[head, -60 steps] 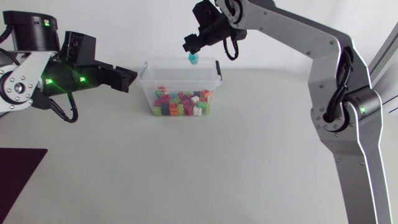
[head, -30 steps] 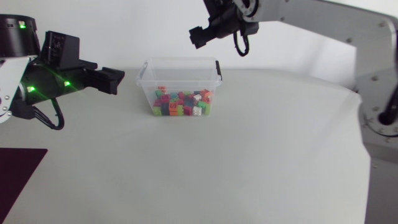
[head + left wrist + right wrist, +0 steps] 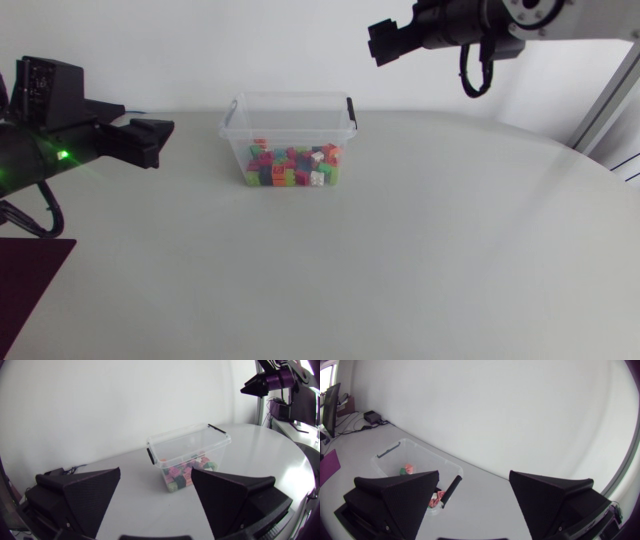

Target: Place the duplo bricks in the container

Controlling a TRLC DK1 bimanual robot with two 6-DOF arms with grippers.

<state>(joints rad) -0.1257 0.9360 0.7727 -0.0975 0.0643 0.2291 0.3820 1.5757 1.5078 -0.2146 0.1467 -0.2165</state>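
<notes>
Two tools, one box, one heap of bricks. The box [image 3: 236, 131] is clear thin plastic, rectangular with rounded corners and open on top. It carries two black clips [image 3: 351, 108], one at each short end, and stands on the pale, matte bench [image 3: 420, 260] towards its far side. All the bricks [image 3: 292, 167] in view lie inside it in a low loose layer: small blocky pieces in red, green, pink, orange, purple and white, too many and too jumbled to count. Any print on them is too small to read.

The left tool [image 3: 150, 143] hangs to the left of the box, apart from it and pointing at it. Its two broad black wedge fingers stand wide apart, with nothing held between them. The right tool [image 3: 383, 43] is up in the air beyond the box's right end, well clear of it. Its own wrist view shows its fingers spread just as wide and gripping nothing, with the box [image 3: 451, 469] below and ahead.

One flat dark maroon mat [image 3: 30, 285] lies on the bench's near left corner.
</notes>
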